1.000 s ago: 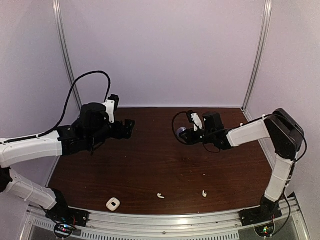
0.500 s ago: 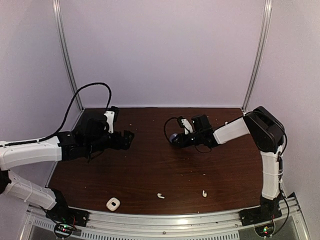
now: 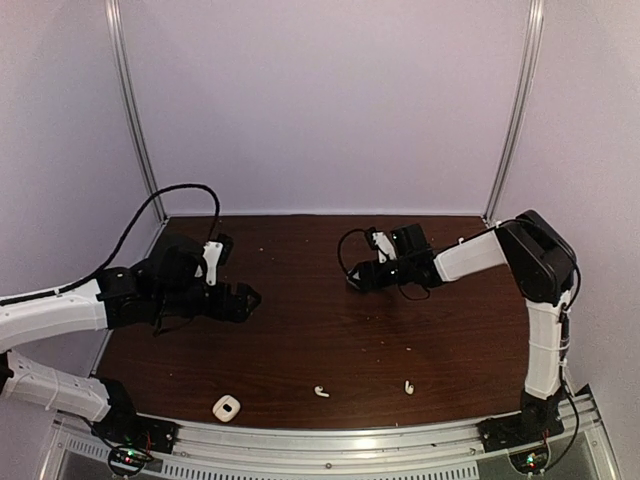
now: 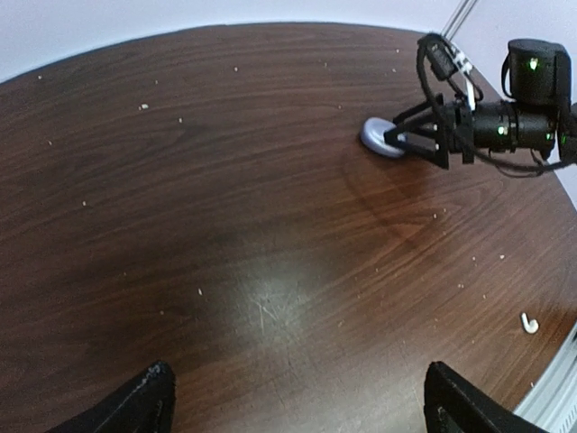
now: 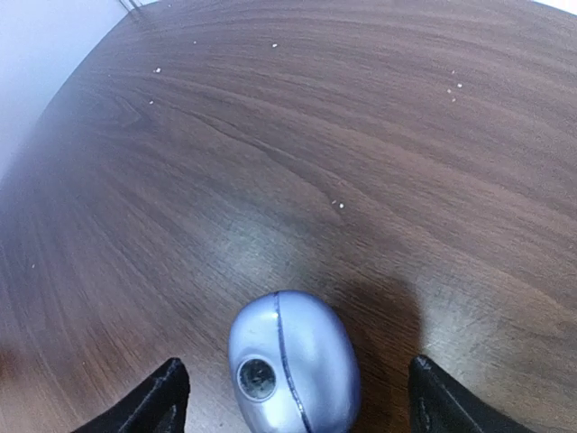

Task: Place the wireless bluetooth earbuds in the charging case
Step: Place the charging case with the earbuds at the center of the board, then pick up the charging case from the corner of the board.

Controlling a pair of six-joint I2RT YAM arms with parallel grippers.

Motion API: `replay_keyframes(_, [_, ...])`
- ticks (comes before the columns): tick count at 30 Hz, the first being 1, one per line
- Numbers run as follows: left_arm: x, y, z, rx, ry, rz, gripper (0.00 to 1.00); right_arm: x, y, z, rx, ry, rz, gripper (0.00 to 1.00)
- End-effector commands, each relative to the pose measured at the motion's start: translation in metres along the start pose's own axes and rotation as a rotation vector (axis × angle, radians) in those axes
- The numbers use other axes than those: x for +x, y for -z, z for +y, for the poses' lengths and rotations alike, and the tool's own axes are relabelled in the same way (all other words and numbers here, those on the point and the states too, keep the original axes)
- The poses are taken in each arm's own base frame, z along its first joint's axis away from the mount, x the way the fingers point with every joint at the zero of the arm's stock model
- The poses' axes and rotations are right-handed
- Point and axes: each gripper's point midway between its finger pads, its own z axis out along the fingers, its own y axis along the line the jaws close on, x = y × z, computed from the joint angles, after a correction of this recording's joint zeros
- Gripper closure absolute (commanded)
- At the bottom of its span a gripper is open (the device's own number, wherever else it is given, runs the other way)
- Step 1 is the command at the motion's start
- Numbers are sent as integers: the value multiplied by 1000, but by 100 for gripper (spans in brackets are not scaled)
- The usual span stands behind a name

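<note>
A closed lilac-blue charging case [image 5: 293,361] lies on the brown table, also seen in the left wrist view [image 4: 381,138]. My right gripper [image 5: 297,404] is open around it, one finger on each side with gaps to the case; in the top view that gripper [image 3: 357,280] sits low at mid table. Two white earbuds [image 3: 321,391] [image 3: 408,386] lie apart near the front edge; one earbud [image 4: 529,323] shows at the right of the left wrist view. My left gripper [image 4: 300,401] [image 3: 245,297] is open over bare wood with nothing between its fingers.
A small white case [image 3: 226,407] sits at the front left by the table's edge. Metal frame posts [image 3: 512,130] and light walls close the back and sides. White specks dot the wood.
My right gripper has opened and the lilac-blue case now rests free on the table between its fingers. The left arm has swung nearer and lower, still open.
</note>
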Motion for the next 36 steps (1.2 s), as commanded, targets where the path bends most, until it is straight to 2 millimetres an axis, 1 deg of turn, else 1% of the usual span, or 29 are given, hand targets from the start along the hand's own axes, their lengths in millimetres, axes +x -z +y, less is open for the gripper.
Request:
replay_keyframes(1, [45,11,-6,40,13,149,2,-28,28,-5,71,40,-78,12])
replay_keyframes(3, [61,15,-5,20,8,208,2,-35,35,-3,76,47,-98,9])
replay_keyframes(6, [83,22,-11,6,-9,294,5,-41,44,0,79,56,-113,4])
replay_keyframes(9, [113,28,-18,-16,-42,412,9,-47,54,4,79,65,-131,1])
replay_keyframes(12, [150,38,-27,-47,-90,547,12,-50,65,10,67,71,-143,0])
replay_keyframes(14, [169,45,-30,-62,-103,617,14,-53,73,17,49,76,-161,0])
replay_keyframes(17, [192,51,-23,-77,-71,681,17,-56,85,30,21,91,-180,0])
replay_keyframes(19, [202,54,-17,-78,-46,696,19,-58,94,40,-2,102,-190,0])
replay_keyframes(21, [206,55,-13,-82,-35,694,22,-58,101,48,-24,111,-201,0])
replay_keyframes(25, [215,51,-15,-54,-17,706,27,-56,117,61,-61,109,-223,1])
replay_keyframes(27, [224,49,-12,-61,-16,720,28,-55,124,65,-72,109,-234,1])
replay_keyframes(29, [230,49,-13,-42,-9,742,29,-54,129,67,-78,109,-234,1])
replay_keyframes(32, [236,47,-11,-40,-7,744,29,-50,133,69,-83,113,-226,1])
replay_keyframes(36, [241,43,-5,-67,-17,747,33,-46,138,75,-105,110,-228,1])
